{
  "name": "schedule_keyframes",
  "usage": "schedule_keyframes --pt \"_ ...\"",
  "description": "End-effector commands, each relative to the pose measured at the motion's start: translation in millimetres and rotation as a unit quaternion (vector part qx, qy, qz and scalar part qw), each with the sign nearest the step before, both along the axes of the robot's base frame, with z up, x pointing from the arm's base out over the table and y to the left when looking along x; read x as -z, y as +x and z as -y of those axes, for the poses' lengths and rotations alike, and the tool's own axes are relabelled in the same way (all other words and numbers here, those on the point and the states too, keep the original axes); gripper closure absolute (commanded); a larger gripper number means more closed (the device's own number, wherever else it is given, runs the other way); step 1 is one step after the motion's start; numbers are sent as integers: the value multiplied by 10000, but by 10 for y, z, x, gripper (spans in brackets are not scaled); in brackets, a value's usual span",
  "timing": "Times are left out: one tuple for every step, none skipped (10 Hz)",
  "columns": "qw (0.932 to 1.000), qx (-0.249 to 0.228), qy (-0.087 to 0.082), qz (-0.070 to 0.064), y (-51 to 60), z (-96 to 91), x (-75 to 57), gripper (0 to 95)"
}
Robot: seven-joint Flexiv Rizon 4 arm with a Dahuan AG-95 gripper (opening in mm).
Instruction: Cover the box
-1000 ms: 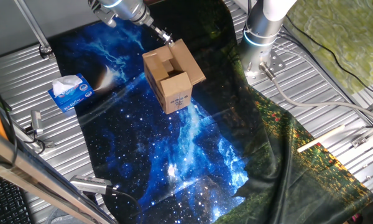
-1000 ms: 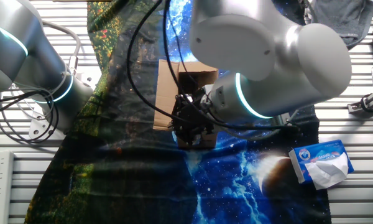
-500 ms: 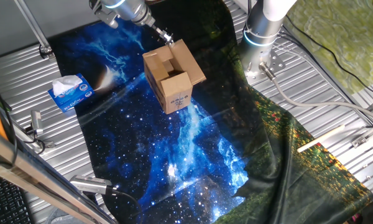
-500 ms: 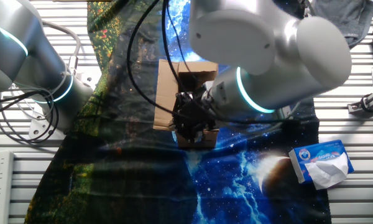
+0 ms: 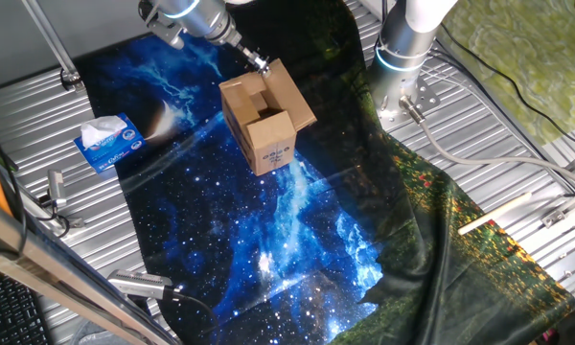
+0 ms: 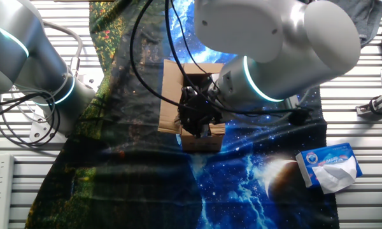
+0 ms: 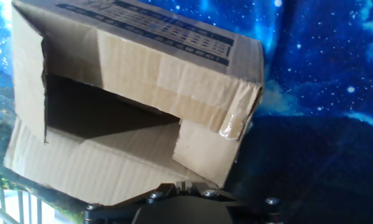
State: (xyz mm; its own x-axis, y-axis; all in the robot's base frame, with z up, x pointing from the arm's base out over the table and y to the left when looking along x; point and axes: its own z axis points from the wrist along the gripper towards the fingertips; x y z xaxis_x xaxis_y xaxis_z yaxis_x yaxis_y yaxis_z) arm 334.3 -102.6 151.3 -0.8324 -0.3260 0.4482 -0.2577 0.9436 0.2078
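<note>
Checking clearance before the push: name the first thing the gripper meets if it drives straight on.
Most likely the box: the hand view looks straight at its cardboard flaps, close ahead. Exact gap unclear.

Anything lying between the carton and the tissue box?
No. In one fixed view only bare galaxy-print cloth lies between the box and the tissue box; no object sits on that stretch.
</note>
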Motion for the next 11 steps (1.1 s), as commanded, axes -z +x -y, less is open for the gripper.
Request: schedule_keyframes --pt "9999 -49 34 109 -4 23 44 950" --pt "9999 -42 23 133 -3 22 55 950" --pt "9999 -44 8 140 4 -1 55 950" --pt "9999 -40 -18 147 13 -31 54 950" --pt "9999 -43 -70 152 37 -115 27 950" --pt "9998 -32 -81 154 50 -167 11 950" --pt "9998 -49 -90 186 63 -220 6 760" --pt "9997 -50 -72 234 70 -248 10 760" --pt "9997 -47 -89 242 75 -273 18 760" --pt "9996 -48 -68 288 78 -287 23 760" --pt "9994 -46 -76 321 82 -305 23 760"
